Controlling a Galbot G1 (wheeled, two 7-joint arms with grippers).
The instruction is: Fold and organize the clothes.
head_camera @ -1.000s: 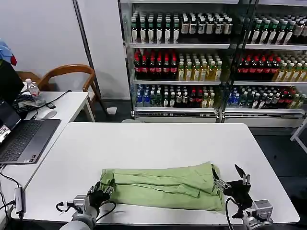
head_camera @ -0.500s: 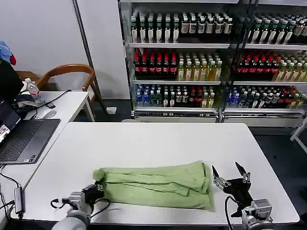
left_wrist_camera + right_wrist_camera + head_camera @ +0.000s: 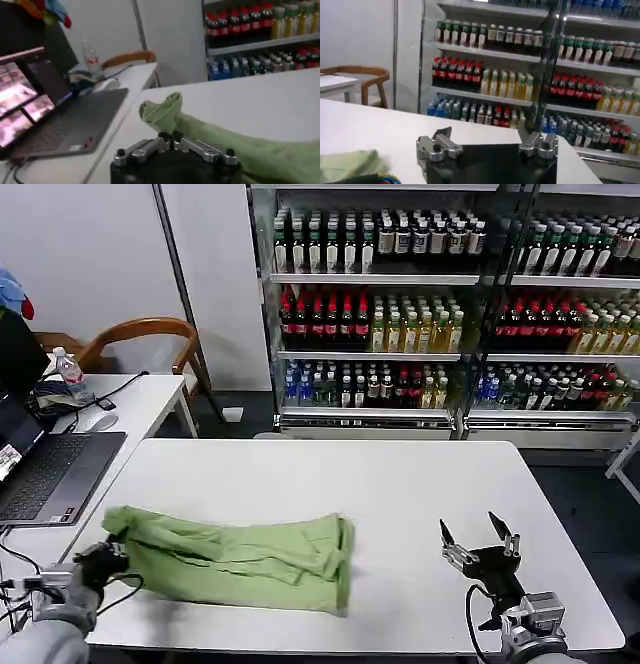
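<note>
Left gripper [image 3: 108, 556] is clamped on the soft, rumpled green shirt [image 3: 240, 556] (a long folded band); right gripper [image 3: 480, 546] is held wide.

The head camera looks forward and down from above the near edge of the white tabletop [image 3: 330, 474], taking in its whole surface, the drink shelves [image 3: 440, 314] behind it and a side desk with a laptop [image 3: 45, 474] on the robot's left; the left wrist camera sits low, close behind the left hand [image 3: 171, 136], facing across the tabletop [image 3: 260, 105] toward the laptop [image 3: 60, 120] and the far shelves [image 3: 260, 45]; the right wrist camera rides just behind the right hand [image 3: 487, 142], near the tabletop [image 3: 370, 130], facing the drink shelves [image 3: 520, 65]; all three views share the tabletop and shelves; the green shirt [image 3: 235, 554] appears in both wrist views too [image 3: 240, 145] [image 3: 350, 165].
</note>
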